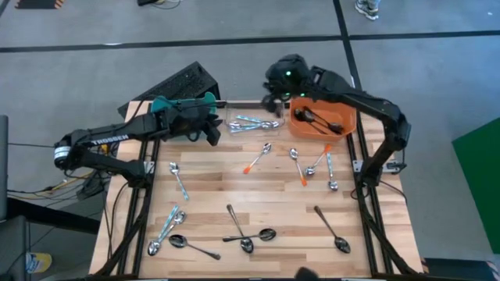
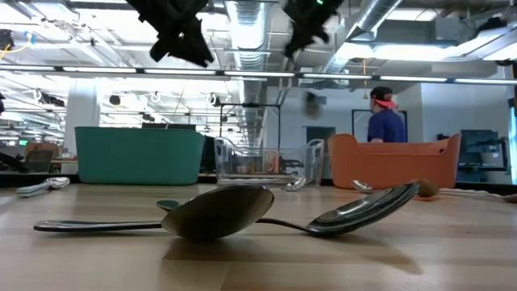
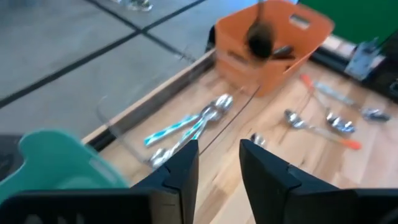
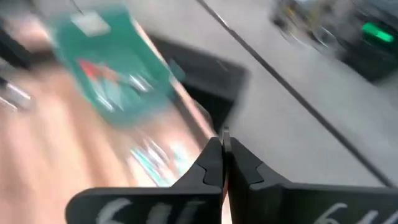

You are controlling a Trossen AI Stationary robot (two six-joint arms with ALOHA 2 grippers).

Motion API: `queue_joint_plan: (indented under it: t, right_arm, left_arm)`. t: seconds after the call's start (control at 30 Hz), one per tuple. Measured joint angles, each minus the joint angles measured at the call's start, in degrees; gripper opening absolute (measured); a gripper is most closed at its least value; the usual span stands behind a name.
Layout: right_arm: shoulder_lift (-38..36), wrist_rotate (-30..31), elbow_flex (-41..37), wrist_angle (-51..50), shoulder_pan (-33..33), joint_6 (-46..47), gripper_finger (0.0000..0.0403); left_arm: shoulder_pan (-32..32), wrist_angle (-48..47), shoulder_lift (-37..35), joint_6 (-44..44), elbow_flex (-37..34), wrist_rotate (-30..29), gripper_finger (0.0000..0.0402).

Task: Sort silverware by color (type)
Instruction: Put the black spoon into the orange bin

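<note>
A dark spoon (image 3: 258,40) hangs in the air near the orange bin (image 1: 323,119), with my right gripper (image 1: 269,101) shut on it above the table's far edge. My left gripper (image 3: 219,165) stands open and empty beside the clear bin (image 1: 254,122), where teal-handled spoons (image 3: 180,127) lie flat. Other dark spoons (image 1: 319,117) lie in the orange bin. Loose silverware lies flat on the wood: orange-handled spoons (image 1: 256,158), teal-handled ones (image 1: 166,228) and dark ones (image 1: 244,232). My right gripper pinches the dark spoon's thin handle (image 4: 225,132) between its two shut fingertips, which slant downward. The spoon hangs below with its bowl (image 3: 258,42) lowest, clear of the table and the bins. The upper handle runs out of the left wrist view.
A teal bin (image 1: 164,103) stands at the far left, partly under my left arm. A black box (image 1: 178,84) lies beyond the far edge. A dark spoon (image 1: 332,230) lies near the right front. A person (image 2: 386,113) stands in the room behind.
</note>
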Motion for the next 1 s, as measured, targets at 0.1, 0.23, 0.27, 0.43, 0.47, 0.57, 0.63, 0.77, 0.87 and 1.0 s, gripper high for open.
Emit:
queue_joint_plan:
  t: [0.1, 0.23, 0.27, 0.43, 0.47, 0.57, 0.63, 0.77, 0.87, 1.0]
  right_arm:
    - [-1.6, 5.4, 0.0, -10.1, -2.4, -4.5, 0.0013]
    - [-0.7, 8.1, -0.4, -20.5, -6.2, -7.4, 0.0013]
    - [-0.2, 7.9, -0.8, -21.2, -7.0, -7.8, 0.0013]
    - [1.3, 7.8, -5.7, -21.6, -11.3, -10.7, 0.0013]
    - [1.9, 7.8, -7.2, -21.8, -12.0, -10.7, 0.0013]
    - [2.8, 7.0, -12.1, -20.8, -13.5, -10.8, 0.0013]
    - [2.7, 4.8, -15.0, -17.6, -14.5, -10.8, 0.0013]
    - [2.7, 3.5, -20.5, -13.3, -16.3, -9.5, 0.0014]
    - [2.7, 3.5, -24.0, -11.4, -18.0, -7.8, 0.0016]
    - [2.7, 3.6, -28.2, -11.4, -20.4, -7.2, 0.0021]
  left_arm:
    - [1.0, -3.9, 0.0, -0.2, 0.0, 0.0, 0.0107]
    - [2.2, -7.3, 0.0, -0.3, 0.0, -0.2, 0.0107]
    - [2.4, -7.6, 0.0, -0.3, 0.0, -0.2, 0.0107]
    - [2.9, -7.9, 0.0, -0.3, 0.0, -0.3, 0.0107]
    - [2.9, -8.0, 0.0, -0.4, 0.0, -0.3, 0.0107]
    - [2.9, -8.2, 0.0, -0.5, 0.0, -0.2, 0.0107]
    - [2.9, -8.4, 0.0, -0.5, 0.0, -0.1, 0.0107]
    - [2.9, -8.4, 0.0, -0.5, 0.0, 0.0, 0.0107]
    - [2.9, -8.4, 0.1, -0.5, 0.0, -0.1, 0.0107]
    - [2.9, -8.4, 0.1, -0.5, 0.0, -1.1, 0.0107]
